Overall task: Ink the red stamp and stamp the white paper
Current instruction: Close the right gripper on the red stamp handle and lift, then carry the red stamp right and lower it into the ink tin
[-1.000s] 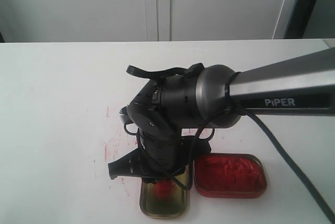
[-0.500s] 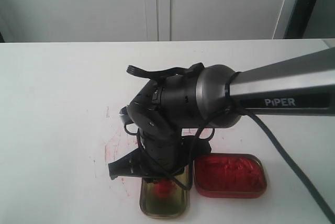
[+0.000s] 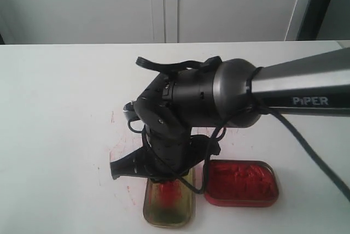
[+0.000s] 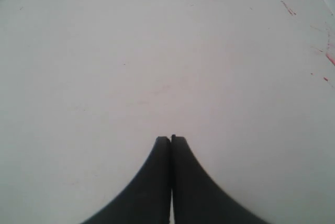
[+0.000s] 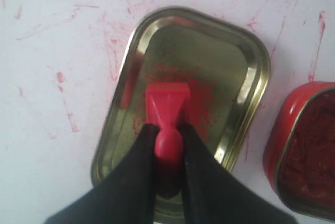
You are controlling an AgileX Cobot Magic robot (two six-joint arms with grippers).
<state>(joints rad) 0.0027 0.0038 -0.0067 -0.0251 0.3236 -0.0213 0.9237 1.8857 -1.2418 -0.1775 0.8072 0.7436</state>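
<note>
Right wrist view is showing the right gripper pinching the red stamp by its handle, leaving its base free over the tin lid, ink tin beside; the left gripper is idling, jaws together, empty.

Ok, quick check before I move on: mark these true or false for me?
1. The right end effector is shut on the red stamp, gripping its handle. True.
2. The stamp is above the red ink tin. False: it is above the yellowish tin lid, and the ink tin lies beside that.
3. The left end effector is open. False: its jaws are pressed together with nothing between them, above the bare table.
4. The lid has a red smudge inside. True.
5. Red smears mark the table near the lid. True.
</note>
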